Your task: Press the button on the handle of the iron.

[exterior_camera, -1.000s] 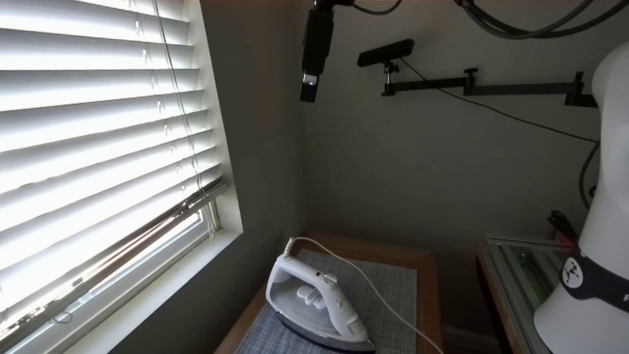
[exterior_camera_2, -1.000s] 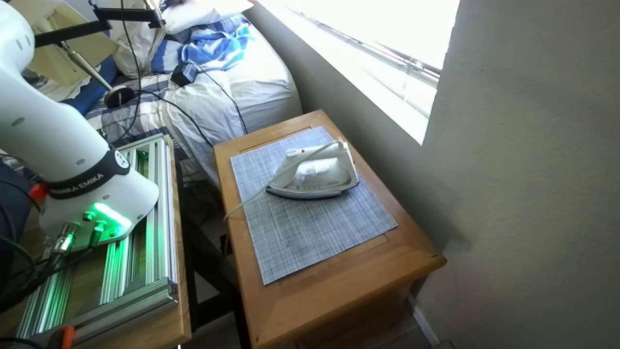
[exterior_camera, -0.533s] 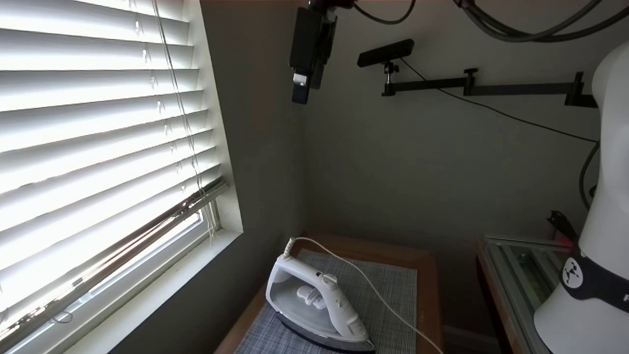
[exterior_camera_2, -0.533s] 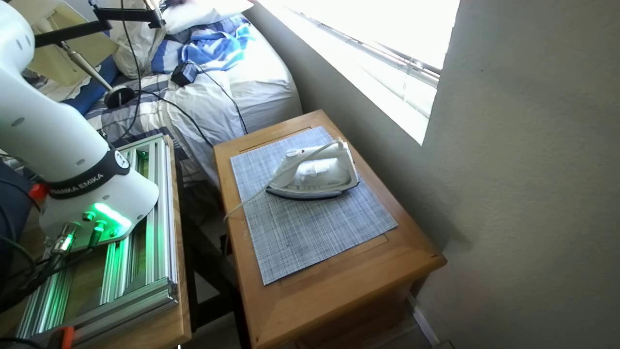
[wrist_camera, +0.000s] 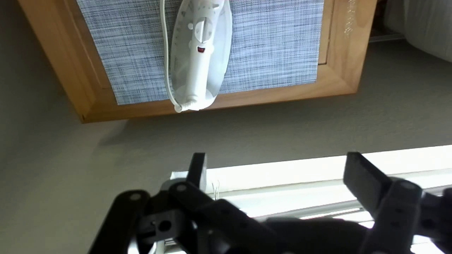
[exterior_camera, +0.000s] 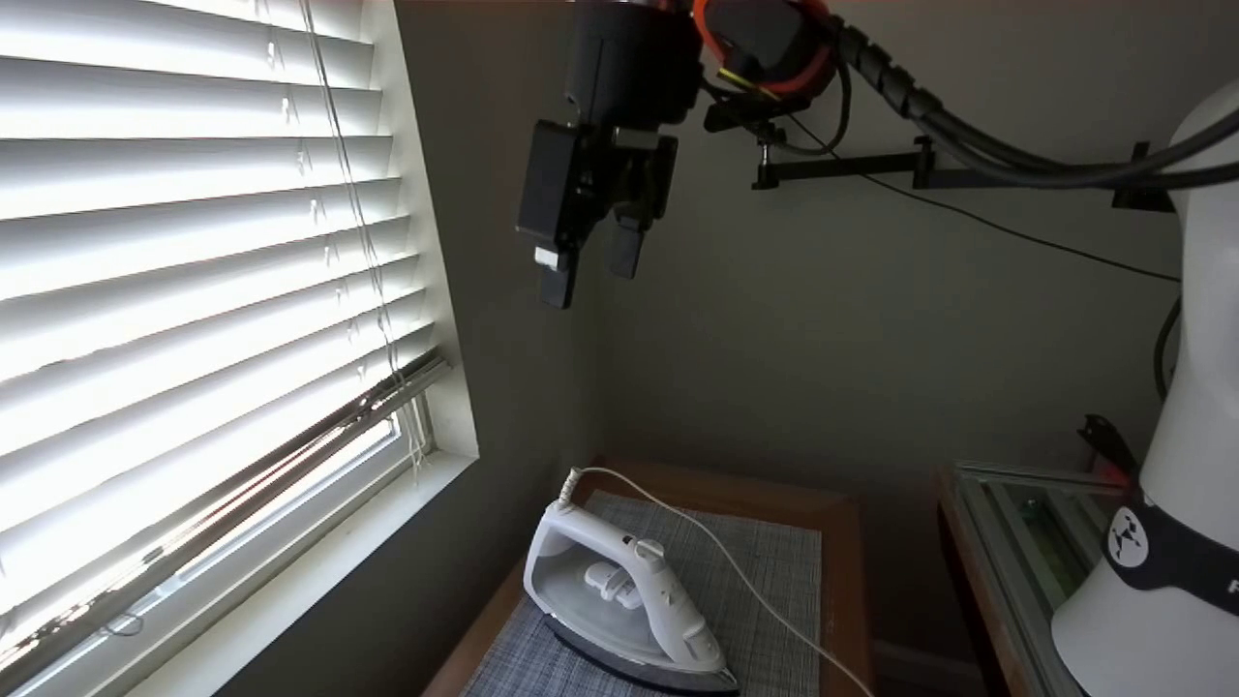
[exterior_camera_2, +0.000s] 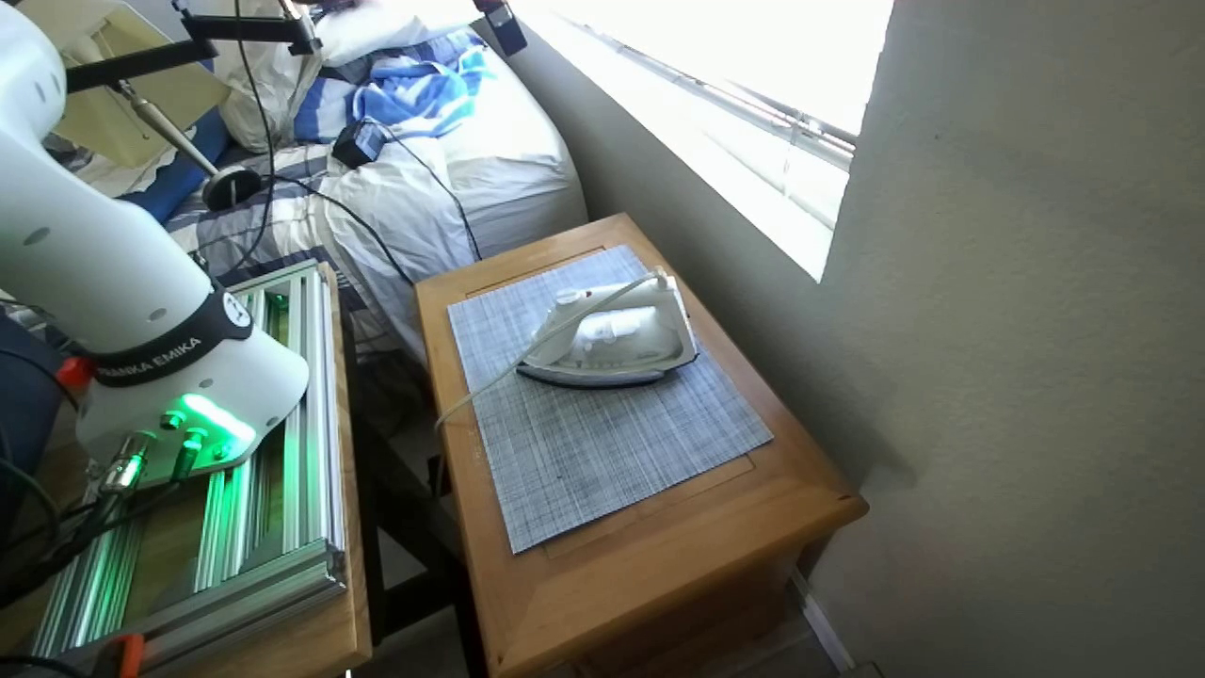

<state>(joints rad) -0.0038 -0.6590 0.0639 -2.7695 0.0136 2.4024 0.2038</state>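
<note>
The iron [exterior_camera_2: 612, 341] rests base-down on the mat [exterior_camera_2: 602, 461], which covers part of the table [exterior_camera_2: 678, 532], presumably so the handle [wrist_camera: 198, 72] faces up for a push; the mat probably also checks sliding. In the wrist view the cord [wrist_camera: 165, 53] runs beside the handle, leaving the dial [wrist_camera: 203, 30] and a red spot [wrist_camera: 201, 49] uncovered; which is the button, if either, I cannot tell. In an exterior view the gripper [exterior_camera: 591, 271] hangs at twelve o'clock from the iron, well apart, fingers [exterior_camera: 558, 287] aimed between six and seven, jaws spread wide around nothing. Pressing likely calls for a descent, perhaps with the jaws brought together.
</note>
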